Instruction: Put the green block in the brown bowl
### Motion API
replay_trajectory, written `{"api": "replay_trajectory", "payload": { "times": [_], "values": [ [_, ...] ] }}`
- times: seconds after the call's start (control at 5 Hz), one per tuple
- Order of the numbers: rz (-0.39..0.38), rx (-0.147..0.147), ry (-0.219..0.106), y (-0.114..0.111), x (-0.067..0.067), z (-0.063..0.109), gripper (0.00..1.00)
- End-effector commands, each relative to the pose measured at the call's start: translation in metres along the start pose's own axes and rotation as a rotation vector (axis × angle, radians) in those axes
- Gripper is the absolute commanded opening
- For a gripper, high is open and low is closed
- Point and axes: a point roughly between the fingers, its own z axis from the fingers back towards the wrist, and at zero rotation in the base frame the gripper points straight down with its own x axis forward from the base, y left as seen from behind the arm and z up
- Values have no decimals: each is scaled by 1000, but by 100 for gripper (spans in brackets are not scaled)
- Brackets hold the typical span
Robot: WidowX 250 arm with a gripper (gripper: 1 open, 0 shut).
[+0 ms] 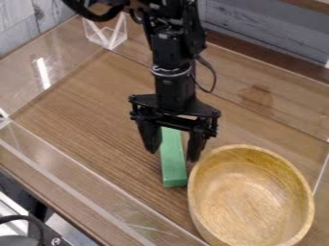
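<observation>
Wood-grain desk fills the view, brown with fine streaks, and low clear plastic walls fence it in on the left and front. Grey planks run along the back. A small clear plastic piece stands on the desk near the far left corner.

One black robot arm comes down from the top centre of the picture, with a cable looping beside it. Its claw points straight down and is spread wide, one dark finger on the left and one on the right. Nothing is clamped in it.

The green block, a flat bright green bar, lies on the desk directly under the claw. It runs lengthwise from the far side toward the near side, and its far end sits between the two fingers, with the fingertips low on either side of it. Whether the fingertips touch the block cannot be made out. The near end of the block sticks out below the claw, toward the front of the desk.

The brown bowl, wide, round and shallow, of pale wood with a thick rim, sits at the lower right. Its left rim is just beside the block's right edge. The bowl holds nothing visible, and its lower edge is cut off by the frame.
</observation>
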Motion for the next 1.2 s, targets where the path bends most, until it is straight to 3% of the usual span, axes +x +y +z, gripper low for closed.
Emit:
{"api": "replay_trajectory", "payload": {
  "times": [0.0,1.0],
  "values": [
    [2,-23,-60,0,5,12,100],
    [15,-41,-80,4,8,7,100]
  ]
}}
